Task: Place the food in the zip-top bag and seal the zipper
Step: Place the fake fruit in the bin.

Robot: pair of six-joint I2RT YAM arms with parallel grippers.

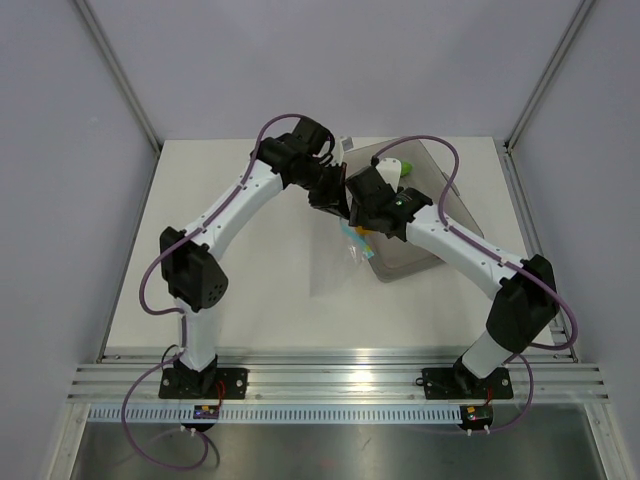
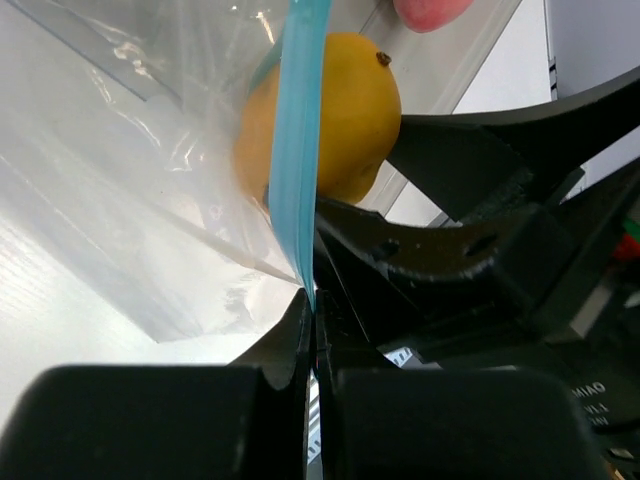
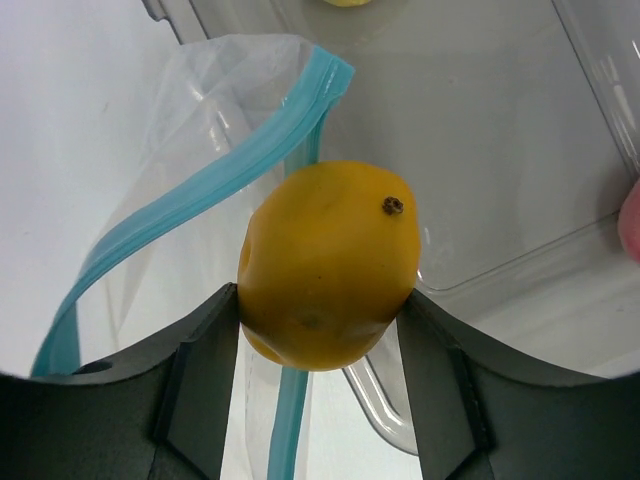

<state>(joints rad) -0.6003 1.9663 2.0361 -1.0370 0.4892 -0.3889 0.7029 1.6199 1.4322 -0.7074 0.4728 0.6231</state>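
- My left gripper [image 2: 312, 310] is clenched on the zipper [image 2: 298, 150], pinching the blue strip at the edge of the zip-top bag [image 2: 130, 200].
- My right gripper [image 3: 320, 300] grasps an orange-yellow toy fruit [image 3: 325, 250], one finger on each side.
- In the right wrist view, the bag's mouth gapes at 10 o'clock from the fruit, and the strip passes behind it.
- The grey tray [image 3: 480, 150] sits at 1 o'clock from the fruit, and a pink-red piece [image 3: 630, 225] shows at 3 o'clock.
- From above, I see a green piece [image 1: 407, 166] in the tray's 12 o'clock end.
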